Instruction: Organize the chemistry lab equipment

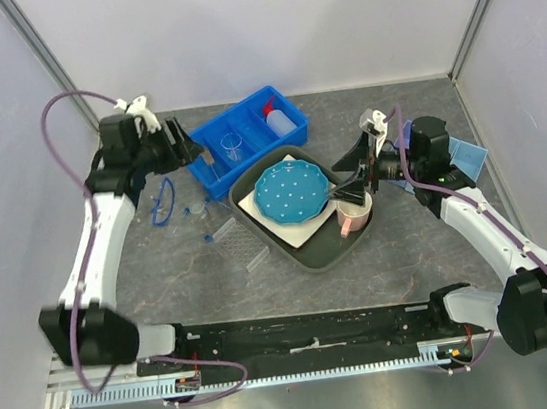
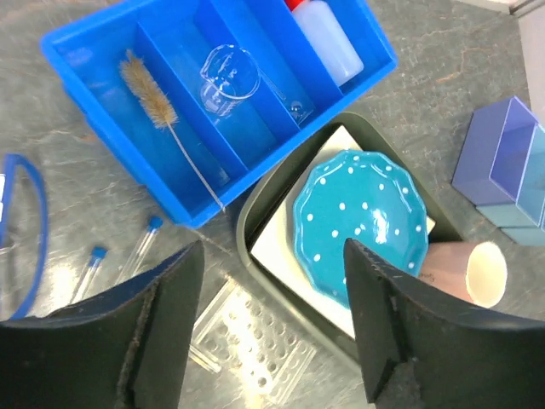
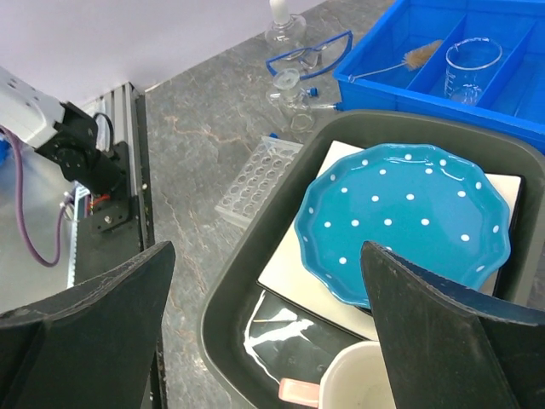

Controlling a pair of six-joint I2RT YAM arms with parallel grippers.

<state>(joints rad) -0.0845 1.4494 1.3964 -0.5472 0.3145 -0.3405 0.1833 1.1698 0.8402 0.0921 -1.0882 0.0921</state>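
The left hand [image 2: 272, 256] and right hand [image 3: 266, 256] both gape empty near the blue bin [image 2: 111, 128], sorting seemingly midway: blue-capped vials [image 2: 143, 247] lie on the surface [image 1: 172, 278] just beside that bin, wanting a lowered, narrowed pinch next.

Left claw [image 2: 272, 252] above the counter [image 2: 426, 85], spread wide.
Blue bin [image 2: 102, 149] at top: brush [image 2: 153, 98] in the left compartment, beaker [image 2: 228, 78] in the middle, squeeze bottle [image 2: 330, 41] in the right. On the counter below the bin: goggles [image 2: 25, 223] at the left edge, two blue-capped vials [image 2: 143, 245], clear rack [image 2: 260, 345]. Dark tray [image 2: 255, 200] holding a white plate [image 2: 274, 251], the dotted plate [image 2: 362, 223] on it, mug [image 2: 468, 273] at the right end.
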